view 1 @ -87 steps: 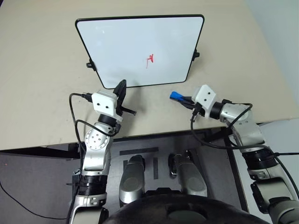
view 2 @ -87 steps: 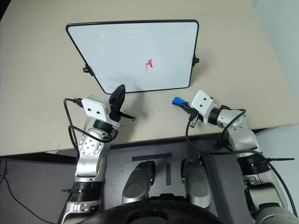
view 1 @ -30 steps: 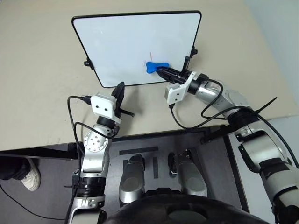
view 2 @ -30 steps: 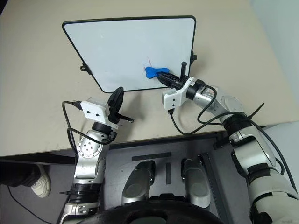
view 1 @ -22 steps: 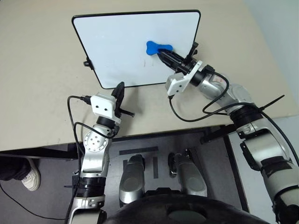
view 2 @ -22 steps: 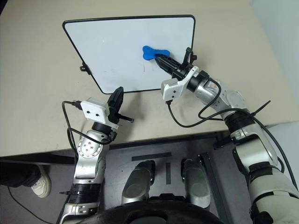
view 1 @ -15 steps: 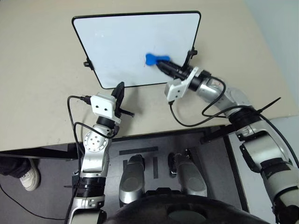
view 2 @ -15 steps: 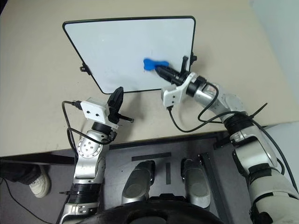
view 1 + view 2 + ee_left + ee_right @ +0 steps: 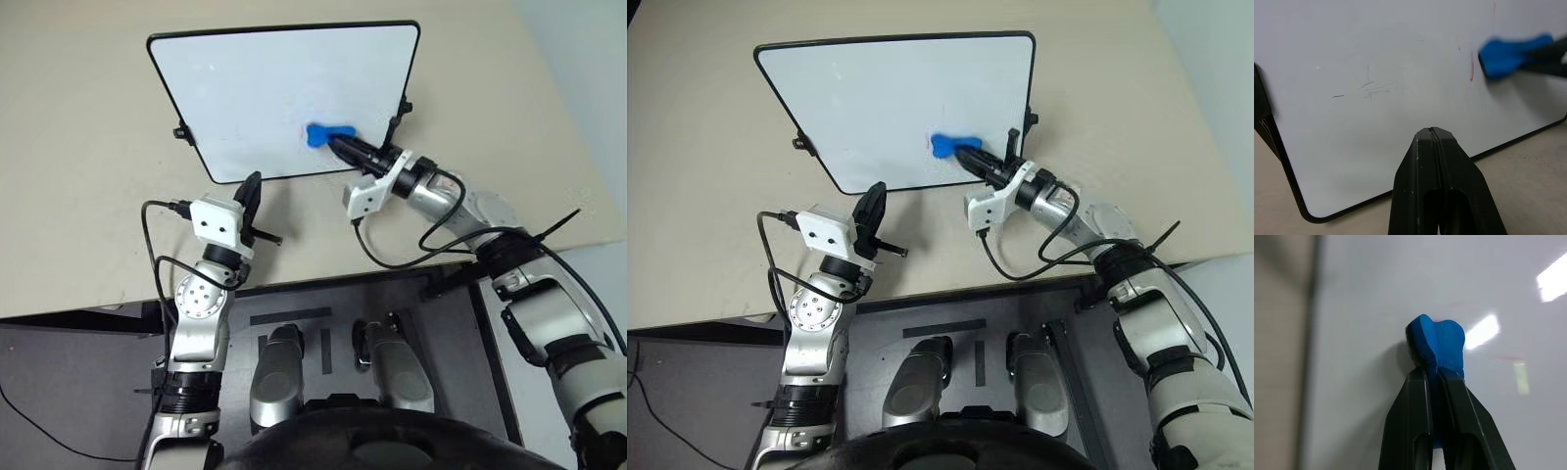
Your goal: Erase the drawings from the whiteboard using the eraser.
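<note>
Showing one whiteboard (image 9: pixel 255 88), one eraser (image 9: pixel 321 134) in right claw (image 9: pixel 345 147), one red stroke (image 9: pixel 1471 71)

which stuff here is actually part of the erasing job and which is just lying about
Part of the job:
- large glossy white whiteboard with thin black frame
- small blue bone-shaped eraser, pinched in the right claw
- faint red marker strokes beside the eraser

Lying about:
- beige table
- left claw, shut and idle near the board's lower edge

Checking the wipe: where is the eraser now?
The eraser is pinched in the right gripper on the whiteboard, near its lower right corner, beside a faint red streak.
</note>
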Robot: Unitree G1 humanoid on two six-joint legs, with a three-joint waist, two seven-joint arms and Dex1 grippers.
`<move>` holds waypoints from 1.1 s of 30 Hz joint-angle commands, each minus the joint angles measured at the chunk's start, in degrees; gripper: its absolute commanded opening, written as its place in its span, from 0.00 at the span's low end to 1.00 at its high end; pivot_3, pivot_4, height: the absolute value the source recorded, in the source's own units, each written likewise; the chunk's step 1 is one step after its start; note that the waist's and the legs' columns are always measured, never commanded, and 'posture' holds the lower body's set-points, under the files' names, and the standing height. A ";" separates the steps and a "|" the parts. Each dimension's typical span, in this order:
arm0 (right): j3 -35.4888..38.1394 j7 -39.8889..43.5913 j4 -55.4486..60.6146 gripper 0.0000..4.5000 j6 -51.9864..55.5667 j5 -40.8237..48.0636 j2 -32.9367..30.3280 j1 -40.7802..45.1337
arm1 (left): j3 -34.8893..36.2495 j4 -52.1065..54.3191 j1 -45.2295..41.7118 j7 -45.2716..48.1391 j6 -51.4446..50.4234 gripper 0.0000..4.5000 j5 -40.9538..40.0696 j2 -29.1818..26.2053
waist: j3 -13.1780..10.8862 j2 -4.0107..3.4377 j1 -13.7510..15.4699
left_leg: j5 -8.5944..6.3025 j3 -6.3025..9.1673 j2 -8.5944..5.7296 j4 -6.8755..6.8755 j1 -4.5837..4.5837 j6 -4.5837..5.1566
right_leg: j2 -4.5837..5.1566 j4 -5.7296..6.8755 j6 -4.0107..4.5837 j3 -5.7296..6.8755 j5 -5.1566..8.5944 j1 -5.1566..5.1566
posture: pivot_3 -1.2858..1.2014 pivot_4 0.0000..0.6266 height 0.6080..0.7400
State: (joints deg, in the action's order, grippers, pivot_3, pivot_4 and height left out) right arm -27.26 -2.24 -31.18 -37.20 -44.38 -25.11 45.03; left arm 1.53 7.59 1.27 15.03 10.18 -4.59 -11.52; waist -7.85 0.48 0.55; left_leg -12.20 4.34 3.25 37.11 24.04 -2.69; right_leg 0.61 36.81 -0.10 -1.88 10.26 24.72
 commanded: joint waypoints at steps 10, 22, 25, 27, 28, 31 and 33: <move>1.30 2.31 2.59 0.00 1.33 3.18 -0.20 0.21 | -0.13 0.77 -0.55 0.35 1.15 0.00 -0.11 -0.04 | 0.01 0.01 0.01 | 0.02 0.00 0.01 0.00 0.00 0.01 | 0.00 -0.03 -0.04 -0.01 -0.01 -0.03 | 0.52 0.24 1.00; -2.94 11.91 -2.38 0.00 0.76 3.34 4.61 0.97 | -0.17 -0.48 -1.70 0.70 1.51 0.00 -0.04 0.06 | 0.01 0.01 -0.02 | -0.02 -0.02 0.17 -0.02 0.04 -0.05 | -0.16 -0.21 -0.01 -0.01 0.02 0.00 | 0.52 0.24 1.00; -1.42 8.26 -2.02 0.00 2.22 1.97 4.86 2.08 | -0.12 -0.46 -1.68 0.68 1.60 0.00 0.07 0.19 | 0.00 0.01 -0.04 | -0.05 -0.02 0.17 -0.03 0.05 -0.08 | -0.16 -0.25 -0.01 -0.02 0.02 0.00 | 0.52 0.24 1.00; -0.59 5.75 -1.52 0.00 3.22 1.03 4.64 2.59 | -0.07 -0.44 -1.61 0.69 1.66 0.00 0.09 0.21 | 0.00 0.00 -0.06 | -0.06 -0.02 0.20 -0.03 0.05 -0.09 | -0.17 -0.24 0.00 -0.01 0.01 0.01 | 0.52 0.24 1.00; -0.02 4.36 -1.20 0.00 3.74 0.69 4.42 2.73 | -0.04 -0.40 -1.55 0.69 1.69 0.00 0.10 0.22 | 0.00 0.00 -0.07 | -0.06 -0.02 0.22 -0.03 0.05 -0.09 | -0.17 -0.23 0.02 -0.01 0.00 0.02 | 0.52 0.24 1.00; 1.88 -0.12 0.64 0.00 5.26 -0.11 3.43 2.56 | -0.01 -0.21 -1.36 0.73 1.72 0.00 0.09 0.18 | 0.00 0.00 -0.09 | -0.06 -0.02 0.27 -0.03 0.04 -0.09 | -0.19 -0.21 0.09 -0.01 -0.08 0.03 | 0.52 0.24 1.00; 2.80 -1.89 2.46 0.00 5.64 0.15 2.72 1.95 | 0.04 -0.04 -1.26 0.82 1.62 0.00 0.00 0.10 | 0.00 -0.01 -0.09 | -0.05 -0.02 0.29 -0.03 0.03 -0.09 | -0.19 -0.21 0.13 -0.01 -0.16 0.03 | 0.52 0.24 1.00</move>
State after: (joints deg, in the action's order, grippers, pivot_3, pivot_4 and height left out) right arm -29.49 -0.69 -31.37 -33.95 -44.99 -21.23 45.46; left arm 1.52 6.30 0.12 15.89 10.80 -4.58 -11.35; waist -7.85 0.48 0.45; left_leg -12.26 4.33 3.54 37.08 24.08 -2.78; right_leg 0.42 36.59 0.04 -1.89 10.05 24.75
